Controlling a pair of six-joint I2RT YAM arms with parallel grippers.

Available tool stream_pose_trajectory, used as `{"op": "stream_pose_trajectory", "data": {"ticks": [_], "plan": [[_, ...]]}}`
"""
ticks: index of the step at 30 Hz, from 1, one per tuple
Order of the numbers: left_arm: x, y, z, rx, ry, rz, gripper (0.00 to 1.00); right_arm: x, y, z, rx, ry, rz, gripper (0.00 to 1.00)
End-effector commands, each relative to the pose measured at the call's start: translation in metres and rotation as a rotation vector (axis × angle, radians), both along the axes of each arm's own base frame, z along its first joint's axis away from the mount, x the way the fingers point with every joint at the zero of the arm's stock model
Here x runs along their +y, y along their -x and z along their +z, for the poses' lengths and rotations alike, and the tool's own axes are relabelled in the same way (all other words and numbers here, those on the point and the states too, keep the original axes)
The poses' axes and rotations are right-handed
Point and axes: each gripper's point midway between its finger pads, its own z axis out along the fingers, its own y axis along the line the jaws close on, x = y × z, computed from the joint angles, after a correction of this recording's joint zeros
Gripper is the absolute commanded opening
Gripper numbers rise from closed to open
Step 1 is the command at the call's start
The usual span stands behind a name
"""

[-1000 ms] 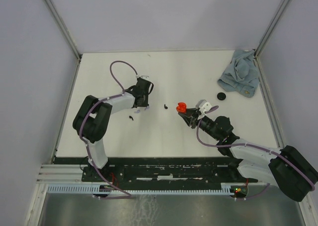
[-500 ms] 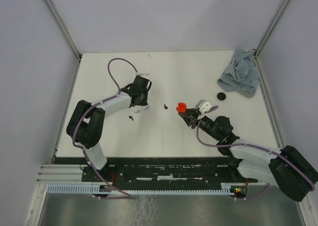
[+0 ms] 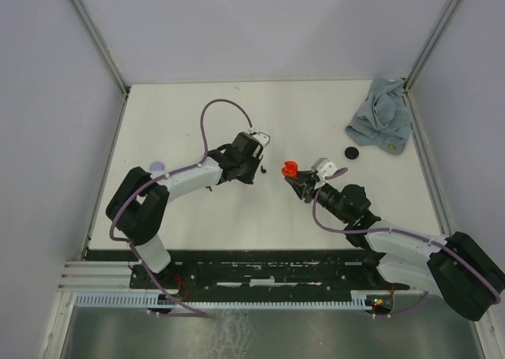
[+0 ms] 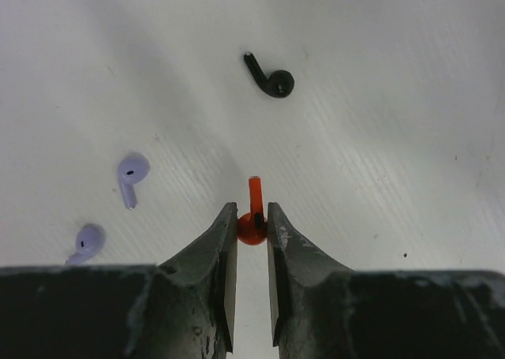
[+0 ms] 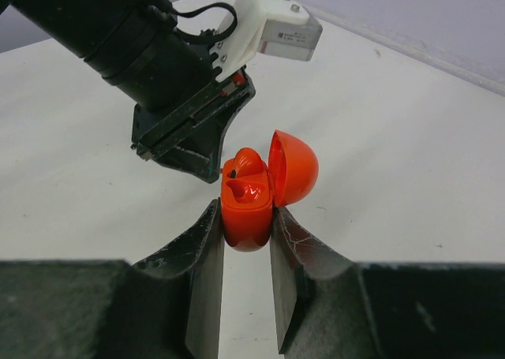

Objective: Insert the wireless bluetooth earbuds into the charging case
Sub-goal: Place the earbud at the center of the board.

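My left gripper (image 4: 252, 214) is shut on a red earbud (image 4: 254, 190) by its round head, stem pointing away, just above the table. In the top view it (image 3: 257, 168) sits just left of the red charging case (image 3: 289, 169). My right gripper (image 5: 246, 211) is shut on that case (image 5: 248, 217), held upright with its lid open. One red earbud (image 5: 246, 163) sits in the case's far slot; the near slot is bare. A black earbud (image 4: 273, 80) and two lilac earbuds (image 4: 131, 173) (image 4: 88, 238) lie on the table under my left wrist.
A lilac round disc (image 3: 157, 166) lies left of the left arm. A black round disc (image 3: 352, 153) lies at the right beside a crumpled blue cloth (image 3: 382, 116) in the far right corner. The left gripper's body (image 5: 189, 134) is close behind the case.
My left arm has swung right across the table, from the loose earbuds toward the red case. The lilac disc now shows at the left. The right arm has not moved.
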Motion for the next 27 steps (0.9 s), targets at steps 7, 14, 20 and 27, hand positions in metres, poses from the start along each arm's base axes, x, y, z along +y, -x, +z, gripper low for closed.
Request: {"op": "stream_pose_trajectory", "data": {"ticks": [7,14,20,27], "plan": [[-0.007,0.032,-0.044,0.087,-0.08,-0.077,0.15,-0.004,-0.008,0.024,-0.068,-0.038,-0.046,0.03],[-0.001,0.038,-0.059,0.095,-0.132,-0.054,0.23,-0.004,-0.009,0.024,-0.07,-0.039,-0.051,0.03],[0.009,0.037,-0.057,0.072,-0.174,-0.009,0.41,-0.004,-0.009,0.024,-0.072,-0.039,-0.052,0.03],[0.021,0.037,-0.052,0.048,-0.189,0.048,0.47,-0.004,-0.009,0.024,-0.071,-0.039,-0.05,0.03]]}}
